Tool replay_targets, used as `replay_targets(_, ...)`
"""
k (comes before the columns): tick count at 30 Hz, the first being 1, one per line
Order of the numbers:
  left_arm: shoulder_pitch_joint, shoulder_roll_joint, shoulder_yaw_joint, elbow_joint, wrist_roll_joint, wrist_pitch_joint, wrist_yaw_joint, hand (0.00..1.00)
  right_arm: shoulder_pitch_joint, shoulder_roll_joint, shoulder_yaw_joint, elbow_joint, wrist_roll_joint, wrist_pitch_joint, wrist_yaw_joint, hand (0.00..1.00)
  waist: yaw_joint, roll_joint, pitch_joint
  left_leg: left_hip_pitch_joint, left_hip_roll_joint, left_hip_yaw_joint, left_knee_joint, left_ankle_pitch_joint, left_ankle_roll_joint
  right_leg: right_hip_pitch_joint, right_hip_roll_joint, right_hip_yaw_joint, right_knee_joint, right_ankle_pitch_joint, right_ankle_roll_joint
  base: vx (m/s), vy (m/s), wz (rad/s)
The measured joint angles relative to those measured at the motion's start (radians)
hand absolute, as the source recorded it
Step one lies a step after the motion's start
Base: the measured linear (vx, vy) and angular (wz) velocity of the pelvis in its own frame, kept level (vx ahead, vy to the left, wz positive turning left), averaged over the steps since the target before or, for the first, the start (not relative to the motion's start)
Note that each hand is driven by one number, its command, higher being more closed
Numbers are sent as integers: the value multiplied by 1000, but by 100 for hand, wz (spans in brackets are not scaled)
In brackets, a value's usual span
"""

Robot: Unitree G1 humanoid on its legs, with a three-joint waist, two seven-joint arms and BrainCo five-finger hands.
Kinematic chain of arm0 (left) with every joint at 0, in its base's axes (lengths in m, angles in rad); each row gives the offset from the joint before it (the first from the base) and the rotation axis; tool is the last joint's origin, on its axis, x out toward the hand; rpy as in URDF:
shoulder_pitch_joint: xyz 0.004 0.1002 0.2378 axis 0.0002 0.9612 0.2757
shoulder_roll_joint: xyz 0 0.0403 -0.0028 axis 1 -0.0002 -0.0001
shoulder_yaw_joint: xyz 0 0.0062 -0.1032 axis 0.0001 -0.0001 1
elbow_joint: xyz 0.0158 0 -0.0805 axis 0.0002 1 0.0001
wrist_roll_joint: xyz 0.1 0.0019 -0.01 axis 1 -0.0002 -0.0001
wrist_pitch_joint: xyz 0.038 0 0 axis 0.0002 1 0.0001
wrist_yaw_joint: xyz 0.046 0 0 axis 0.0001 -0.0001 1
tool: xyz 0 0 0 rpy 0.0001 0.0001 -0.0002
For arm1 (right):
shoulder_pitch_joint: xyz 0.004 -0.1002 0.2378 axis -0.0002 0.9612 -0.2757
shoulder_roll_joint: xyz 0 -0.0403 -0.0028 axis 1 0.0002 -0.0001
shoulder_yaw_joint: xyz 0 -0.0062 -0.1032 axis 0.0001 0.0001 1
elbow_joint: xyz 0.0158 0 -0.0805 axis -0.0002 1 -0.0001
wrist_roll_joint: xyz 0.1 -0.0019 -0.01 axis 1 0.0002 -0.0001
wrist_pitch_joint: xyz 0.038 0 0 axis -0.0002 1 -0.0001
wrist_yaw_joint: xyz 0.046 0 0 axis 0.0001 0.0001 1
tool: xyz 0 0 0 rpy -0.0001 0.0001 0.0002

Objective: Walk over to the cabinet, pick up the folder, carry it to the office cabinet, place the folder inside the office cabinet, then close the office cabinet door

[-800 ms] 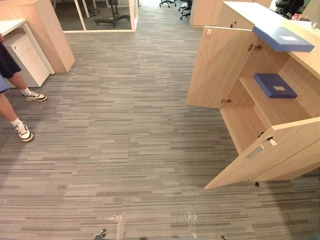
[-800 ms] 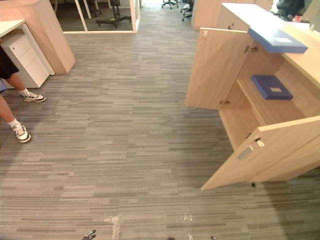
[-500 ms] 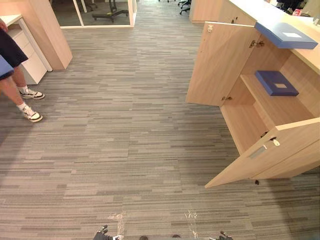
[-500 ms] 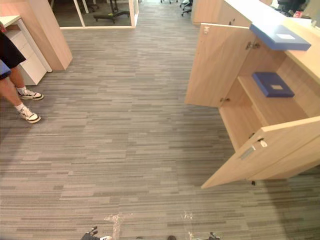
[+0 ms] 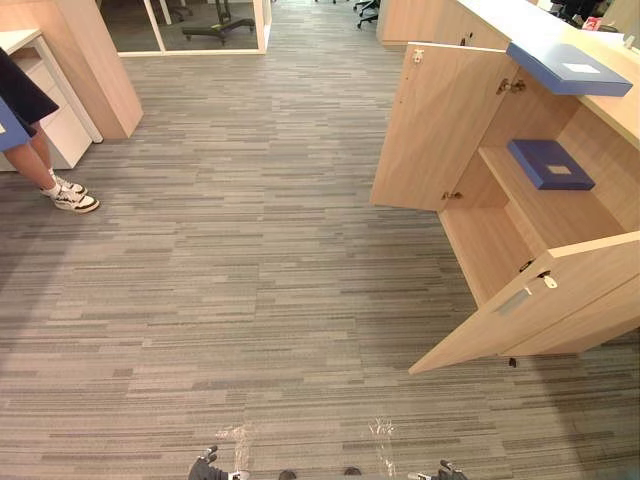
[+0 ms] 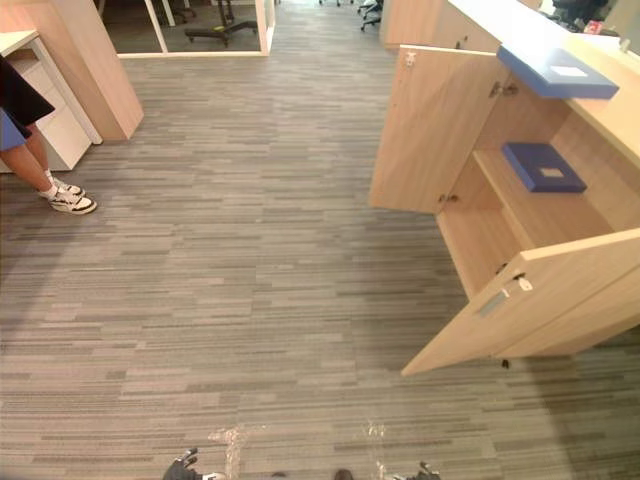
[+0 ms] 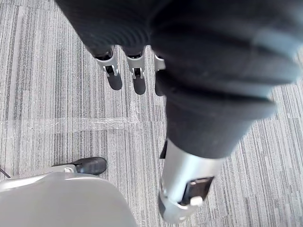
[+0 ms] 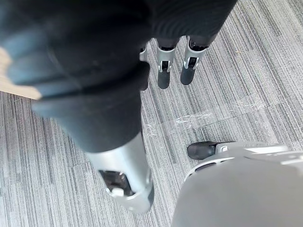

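Observation:
A light wood office cabinet [image 5: 500,240] stands at the right with both doors swung open, the far door [image 5: 440,125] and the near door [image 5: 540,300]. One blue folder [image 5: 568,68] lies on the cabinet's top, overhanging the edge. A second blue folder [image 5: 548,163] lies flat on the shelf inside. My left hand [image 7: 112,71] hangs over the grey carpet with straight fingers and holds nothing. My right hand [image 8: 165,66] hangs the same way, open and empty. Both hands are well short of the cabinet.
A person's legs and white shoes [image 5: 70,198] are at the far left beside a white drawer unit [image 5: 65,115] and a wooden partition [image 5: 95,60]. A glass-walled room with a wheeled stand [image 5: 215,20] lies at the back. Striped carpet [image 5: 260,250] stretches between me and the cabinet.
The view has shifted slightly as I move. The person at the left has stepped back, feet now together nearer the drawer unit. Both folders and the doors are unmoved.

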Motion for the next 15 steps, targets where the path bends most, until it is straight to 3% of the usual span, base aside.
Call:
replay_targets(9,-6,-1,11,-3,2,-1,37,0,-15,1,0,1,1,-4,-5,0,0,-11,22,-9,-2,3,20,-9,0,1,-3,-2,0,5,-7,0,0,0)
replay_targets(11,-15,-7,57,-9,-4,-6,52,0,-32,3,-3,7,1,-4,-8,0,3,-15,46,-112,5,3,221,-103,-13,-2,-6,-2,3,1,-14,-21,11,1)
replay_targets(13,-9,-31,127,-51,-32,-9,69,0,-41,1,-2,-4,4,-3,-12,0,6,-7,90,-217,32,19,486,-181,-66,5,-1,-18,24,-36,-65,-92,29,12)
replay_targets(15,0,-55,194,-108,-76,-14,84,0,-38,-1,2,-18,11,0,-17,0,19,-9,116,-347,78,66,771,-183,-57,33,-2,-29,41,-54,-75,-48,52,13)
